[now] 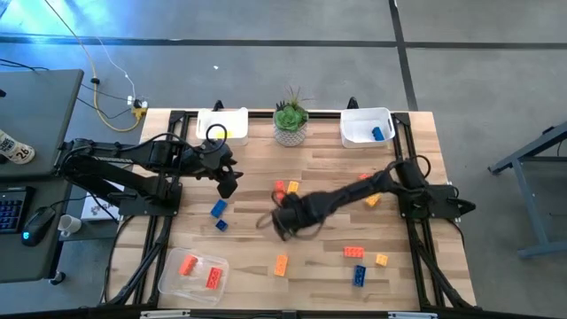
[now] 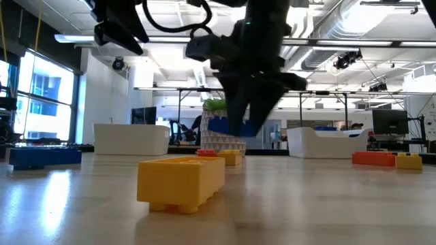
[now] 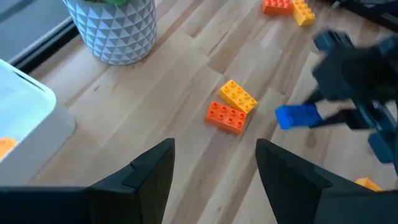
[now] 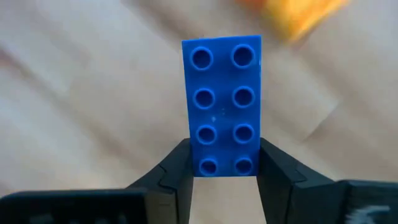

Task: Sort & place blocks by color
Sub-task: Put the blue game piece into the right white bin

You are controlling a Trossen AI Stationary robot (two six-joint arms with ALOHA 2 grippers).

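Wooden table (image 1: 319, 266) carries scattered blocks and three trays. Right gripper (image 4: 224, 171) is clamped on a blue block (image 4: 222, 104) at one end, held clear of the surface near mid-table, beside a red block (image 3: 226, 116) and yellow block (image 3: 237, 96). Left gripper (image 3: 214, 168) hovers nearby, fingers spread, empty.

Two arms, matte black, jointed, built of slim tubular links with bulkier housings at the joints. Left arm (image 1: 133, 159): black cable looping in a ring above the wrist. Right arm (image 1: 354, 193): black cables curling at the base. Each ends in two flat, angular black fingers (image 3: 149, 171), wide at the root and narrowing toward squared tips.
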